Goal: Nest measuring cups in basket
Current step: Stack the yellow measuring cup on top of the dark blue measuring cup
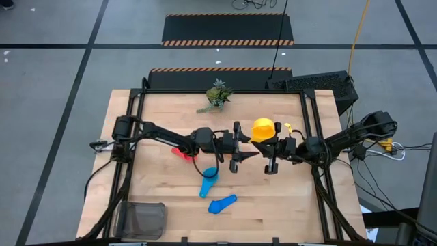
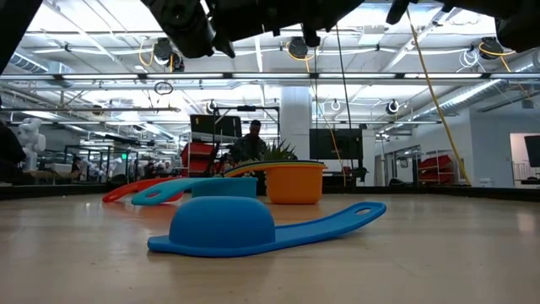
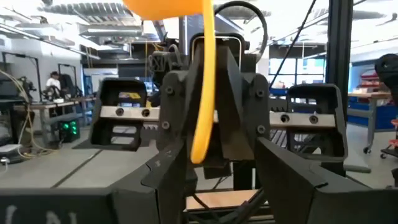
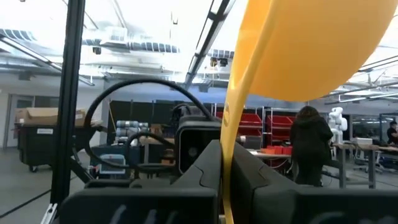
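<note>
Measuring cups: in the high view the yellow cup (image 1: 263,128) hangs mid-bench between both grippers. The red cup (image 1: 181,152), light blue cup (image 1: 208,181) and blue cup (image 1: 222,203) lie loose on the wood. The basket (image 1: 142,219) sits well apart, in the left-arm-side corner on the edge opposite the plant (image 1: 217,96). The low view adds an orange cup (image 2: 295,181) upright behind the blue one. In the left wrist view the left gripper (image 1: 235,147) has its fingers spread, not touching the yellow handle. In the right wrist view the right gripper (image 1: 273,154) is clenched on that handle, bowl up. The cups are likely light, stiff, slick plastic; the thin flat handle is the place to pinch. The bench (image 1: 171,102) is smooth pale wood. The room is a bright open workshop, with a person (image 4: 308,149) far off.
</note>
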